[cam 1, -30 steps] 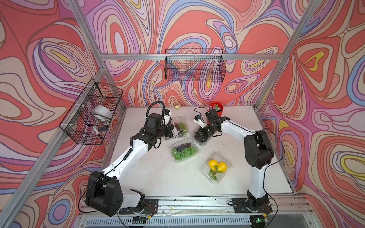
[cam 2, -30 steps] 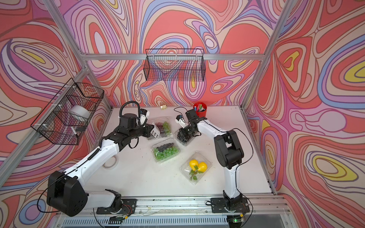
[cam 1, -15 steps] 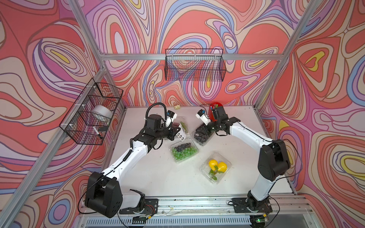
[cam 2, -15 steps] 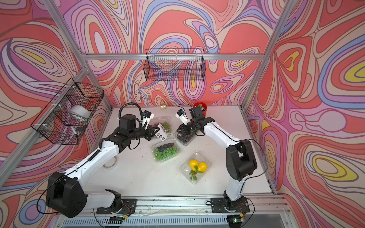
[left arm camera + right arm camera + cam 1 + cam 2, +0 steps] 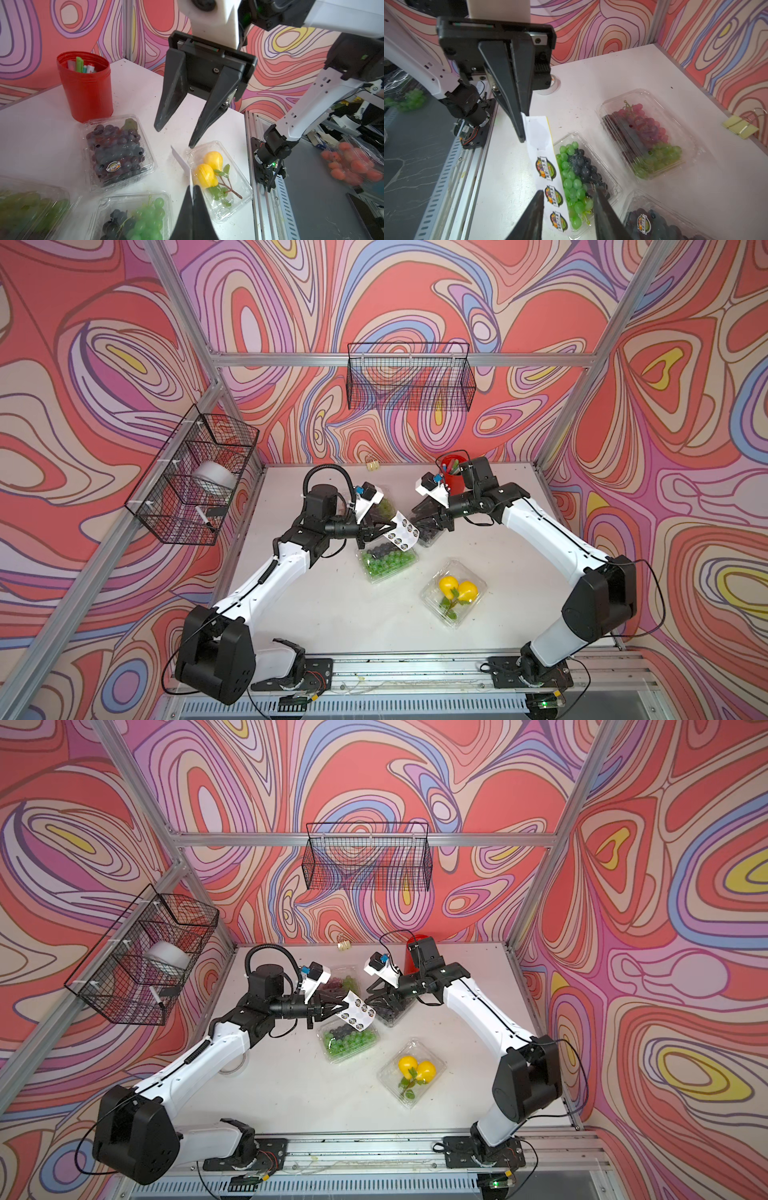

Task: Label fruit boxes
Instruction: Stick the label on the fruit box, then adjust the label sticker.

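Four clear fruit boxes lie on the table: red-green grapes [image 5: 383,506], dark purple grapes [image 5: 432,534] with a round label [image 5: 113,166] on the lid, green-and-dark grapes [image 5: 388,563], and lemons [image 5: 455,593]. My left gripper [image 5: 193,192] is shut on one end of a white sticker sheet [image 5: 544,162] and holds it up above the green-and-dark box [image 5: 581,176]. My right gripper [image 5: 568,196] is open, facing the left one. The sheet's free end with several round stickers lies between its fingers [image 5: 537,203], and I see no contact.
A red pen cup [image 5: 453,481] stands at the back right, just behind my right wrist. A yellow binder clip [image 5: 737,126] lies by the back wall and a tape roll [image 5: 550,87] near the left arm. Wire baskets [image 5: 409,379] hang on the walls.
My right gripper has opened, left the dark purple grape box and turned toward the sheet. My left gripper has carried the sheet toward the middle, above the green-and-dark box.
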You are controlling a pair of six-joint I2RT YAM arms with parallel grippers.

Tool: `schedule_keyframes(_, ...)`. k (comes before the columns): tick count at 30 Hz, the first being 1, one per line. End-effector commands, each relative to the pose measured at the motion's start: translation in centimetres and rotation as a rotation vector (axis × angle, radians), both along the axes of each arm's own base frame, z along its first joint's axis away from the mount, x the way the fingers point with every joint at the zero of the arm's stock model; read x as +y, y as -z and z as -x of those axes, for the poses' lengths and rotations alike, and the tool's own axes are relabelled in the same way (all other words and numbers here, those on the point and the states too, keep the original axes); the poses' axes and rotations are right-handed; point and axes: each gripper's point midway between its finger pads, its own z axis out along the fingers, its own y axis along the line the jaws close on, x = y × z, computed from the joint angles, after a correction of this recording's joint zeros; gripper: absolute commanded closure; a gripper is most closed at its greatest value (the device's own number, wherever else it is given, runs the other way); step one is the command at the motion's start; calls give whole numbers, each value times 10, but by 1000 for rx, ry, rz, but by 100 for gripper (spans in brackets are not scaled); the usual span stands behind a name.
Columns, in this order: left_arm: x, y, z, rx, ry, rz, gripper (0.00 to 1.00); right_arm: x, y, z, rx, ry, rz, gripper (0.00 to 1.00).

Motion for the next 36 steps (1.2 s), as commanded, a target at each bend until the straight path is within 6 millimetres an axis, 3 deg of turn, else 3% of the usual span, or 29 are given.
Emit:
schedule_keyframes(1,-1,-16,13,-90,72,37,100,5,-6,20,40,-144,-53,59)
schedule_keyframes(7,-1,-16,16,-114,85,14,100,4,-7,36,133,-234,-61,60)
schedule_keyframes(11,-1,-18,16,-120,85,19,100,4,3,36,180,-244,-44,63)
schedule_keyframes(18,-2,-24,16,-125,83,29,100,5,6,36,199,-248,-51,76)
schedule_keyframes(22,-2,-23,17,-118,85,27,100,5,3,37,192,-252,-59,91)
schedule_keyframes(24,-2,-21,17,-113,86,26,97,5,2,37,185,-253,-64,100)
schedule_keyframes(32,-2,-9,17,-80,79,26,62,7,-5,36,145,-255,-104,100)
schedule_keyframes(36,-4,-11,11,-66,59,83,53,6,-20,38,107,-243,-162,100)
